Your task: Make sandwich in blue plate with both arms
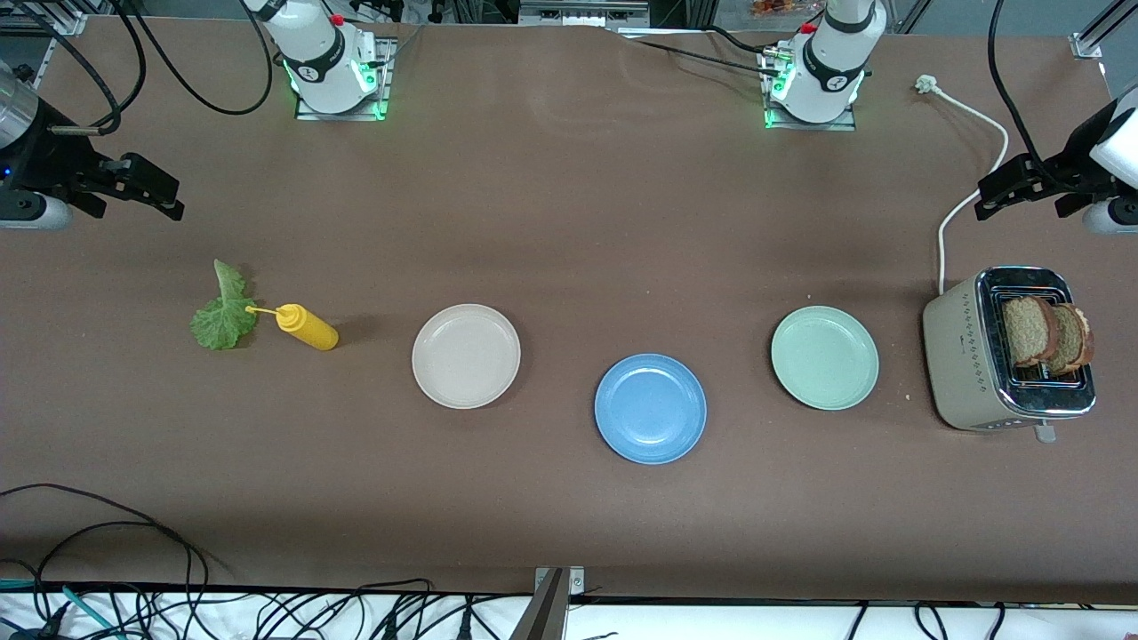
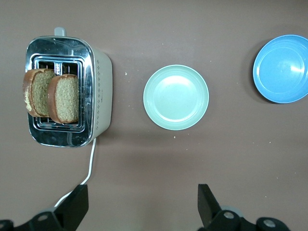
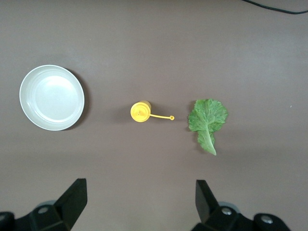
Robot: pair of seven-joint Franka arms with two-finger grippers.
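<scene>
Nothing has yet been laid on the round blue plate (image 1: 650, 408), mid-worktop. Two brown bread slices (image 1: 1046, 334) wait in the toaster (image 1: 965, 360). Left end effector (image 1: 1009, 191) and right end effector (image 1: 151, 188) hang released; bread is judged the first pick.

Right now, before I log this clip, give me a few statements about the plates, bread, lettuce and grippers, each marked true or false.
1. The blue plate has nothing on it. True.
2. Both bread slices lie on the mint-green plate. False: they stand in the toaster slots, and that plate is bare.
3. The lettuce leaf lies on the table beside the yellow squeeze bottle, toward the right arm's end. True.
4. The left gripper is shut on a slice. False: it is open and holds nothing, above the table near the toaster.
5. The right gripper is open and holds nothing. True.
6. The beige plate holds the lettuce. False: it is bare.
</scene>
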